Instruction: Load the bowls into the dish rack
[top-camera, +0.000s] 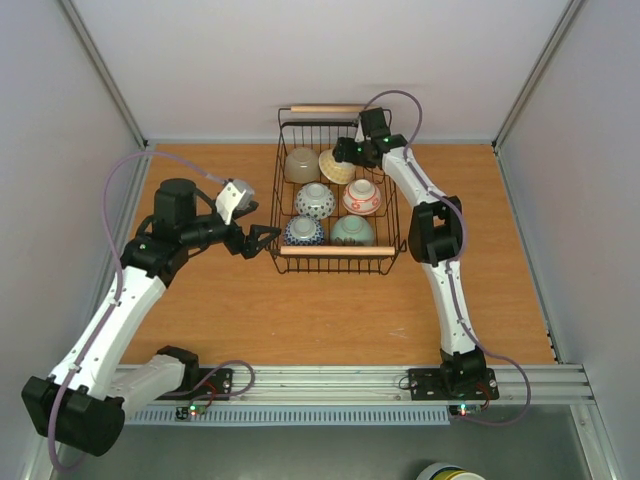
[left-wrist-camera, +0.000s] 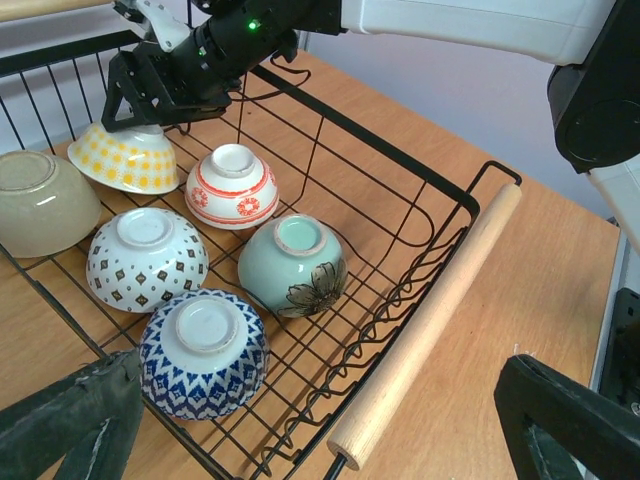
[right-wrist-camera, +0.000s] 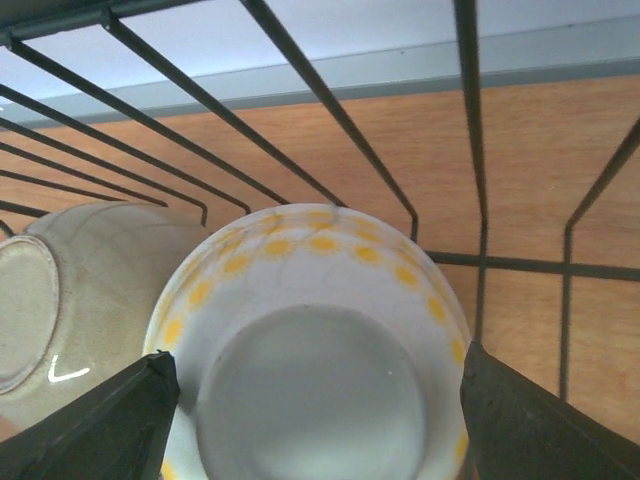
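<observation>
Right wrist, right tool (right-wrist-camera: 315, 395) apart astride yellow-dotted bowl (right-wrist-camera: 320, 290) in dish rack (left-wrist-camera: 430, 320), left tool (top-camera: 262, 241) apart.

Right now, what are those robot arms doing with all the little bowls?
All six bowls sit upside down inside the dish rack. The right arm reaches over the far row, its jaws spread open around the yellow-dotted bowl, which sits tilted. The left arm hovers beside the rack's left side with open jaws, holding nothing. No bowl sits out on the table.
</observation>
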